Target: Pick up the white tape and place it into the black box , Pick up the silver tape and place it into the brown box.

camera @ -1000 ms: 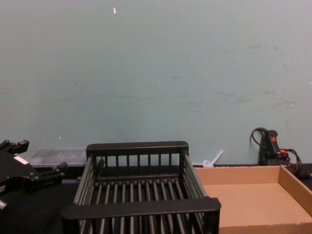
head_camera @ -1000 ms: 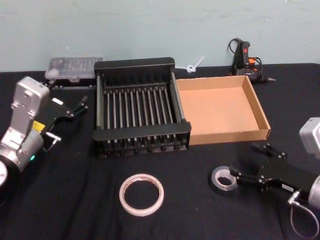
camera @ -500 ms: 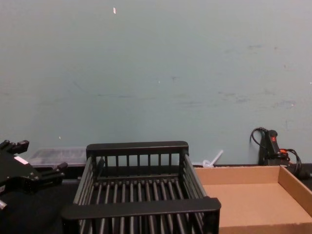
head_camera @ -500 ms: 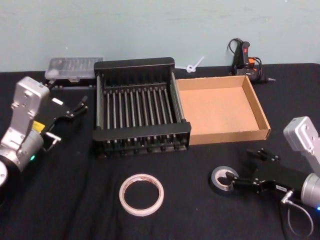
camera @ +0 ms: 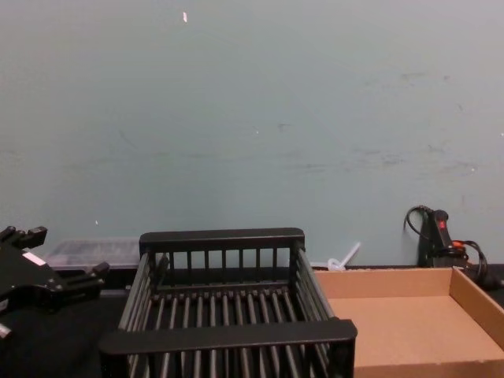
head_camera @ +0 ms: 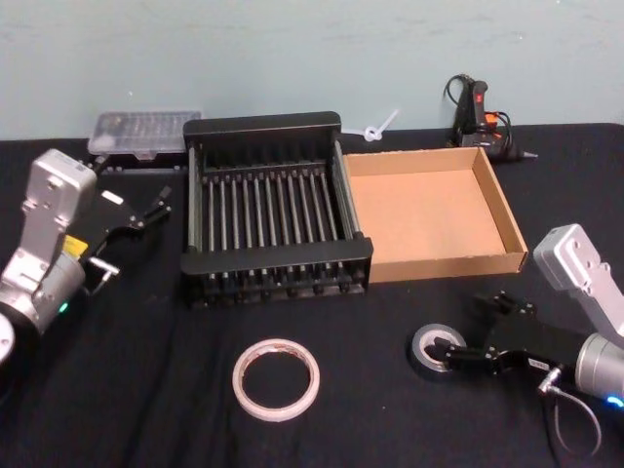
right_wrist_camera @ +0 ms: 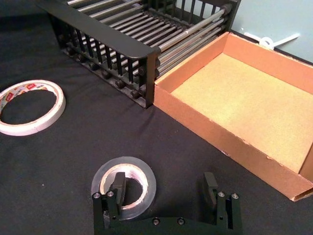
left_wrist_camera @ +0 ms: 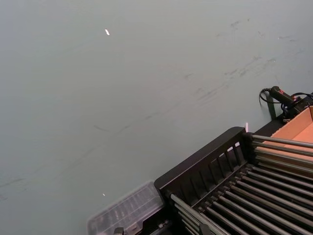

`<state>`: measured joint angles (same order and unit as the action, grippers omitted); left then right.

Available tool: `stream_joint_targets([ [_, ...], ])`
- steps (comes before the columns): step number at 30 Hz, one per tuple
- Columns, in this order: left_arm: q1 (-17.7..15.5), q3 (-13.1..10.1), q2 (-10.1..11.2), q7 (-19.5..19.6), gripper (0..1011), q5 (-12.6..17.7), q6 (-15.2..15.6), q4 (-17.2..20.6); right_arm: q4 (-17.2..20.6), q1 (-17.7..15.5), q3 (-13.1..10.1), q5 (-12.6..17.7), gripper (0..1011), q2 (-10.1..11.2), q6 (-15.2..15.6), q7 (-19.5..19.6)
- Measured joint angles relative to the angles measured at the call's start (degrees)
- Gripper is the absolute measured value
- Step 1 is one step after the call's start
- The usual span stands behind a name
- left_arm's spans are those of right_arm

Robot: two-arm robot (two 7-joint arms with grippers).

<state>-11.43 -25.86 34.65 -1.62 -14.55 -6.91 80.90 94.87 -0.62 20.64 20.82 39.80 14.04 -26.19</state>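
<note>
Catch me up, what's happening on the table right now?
The right gripper is low at the silver tape, open, with one finger inside the roll's core and the other outside its wall; nothing is clamped or lifted yet. The white tape lies flat on the black cloth in front of the black box, untouched. Both the black box and the brown box are empty. The left gripper hangs open in the air to the left of the black box, holding nothing.

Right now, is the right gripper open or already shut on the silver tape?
Open. The right gripper has one finger inside the core of the silver tape and the other well outside the roll, a wide gap between them.
</note>
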Motion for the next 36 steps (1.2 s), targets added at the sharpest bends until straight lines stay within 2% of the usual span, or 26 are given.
stream_joint_targets([
  [11,0.0,0.0,0.0,0.0,1001,0.0,0.0,0.0,-1.3,1.2,0.5,-1.2,1002,-1.2,1.1,-0.3],
  [24,0.0,0.0,0.0,0.0,1001,0.0,0.0,0.0,-1.3,1.2,0.5,-1.3,1002,-1.2,1.1,-0.3],
  [30,0.0,0.0,0.0,0.0,1001,0.0,0.0,0.0,-1.3,1.2,0.4,-1.2,888,-1.2,1.1,-0.3],
  [31,0.0,0.0,0.0,0.0,1001,0.0,0.0,0.0,-1.3,1.2,0.4,-1.2,838,-1.2,1.1,-0.3],
  [34,0.0,0.0,0.0,0.0,1001,0.0,0.0,0.0,-1.2,1.2,0.4,-1.2,786,-1.2,1.0,-0.3],
  [36,0.0,0.0,0.0,0.0,1001,0.0,0.0,0.0,-1.2,1.1,0.4,-1.2,710,-1.1,1.0,-0.3],
])
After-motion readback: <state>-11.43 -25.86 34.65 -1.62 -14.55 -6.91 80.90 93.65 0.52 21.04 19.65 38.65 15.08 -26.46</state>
